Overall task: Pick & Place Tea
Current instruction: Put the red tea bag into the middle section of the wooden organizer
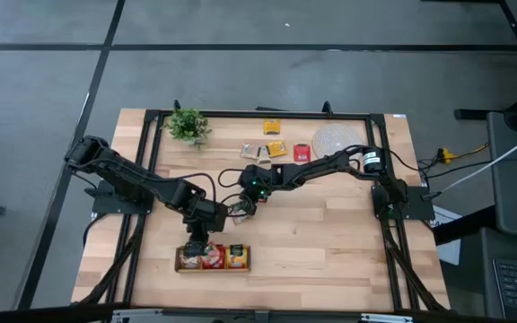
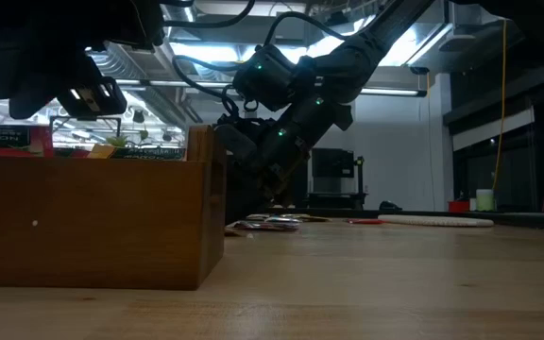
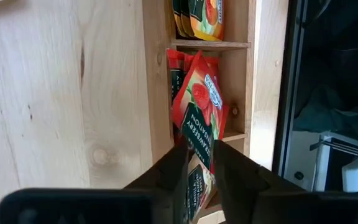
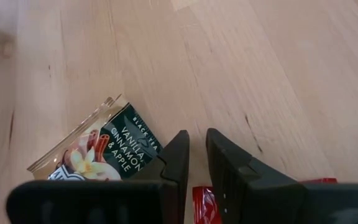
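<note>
Wooden and long, the tray [image 1: 212,267] near the table's front edge is the landmark here, and it is already well stocked: in the high view its three compartments show pale, red and orange packets, and the left wrist view shows orange sachets [image 3: 199,15] in the bay beyond the red ones. So a good part of the sorting looks done. What is left lies well away from the tray, toward the back of the table: a loose scatter of sachets [image 1: 275,148] near the round woven mat [image 1: 336,139], plus a few just beside the right gripper.

The left gripper [image 1: 197,240] hangs directly over the tray. Its fingers are slightly parted around a red strawberry sachet [image 3: 199,109], which stands tilted in the middle compartment among the other red ones. I cannot tell whether the pads still touch it; by my reading this is the moment of letting go, with the packet already resting in its bay.

The right gripper [image 1: 245,205] sits farther back from the tray, low over the bare wood. Its fingers stand close together with a narrow slit between them and nothing in it. A vanilla, cinnamon and apple sachet [image 4: 98,152] lies flat just beside it, and a red sachet [image 4: 205,205] peeks out beneath its fingers; neither is gripped
</note>
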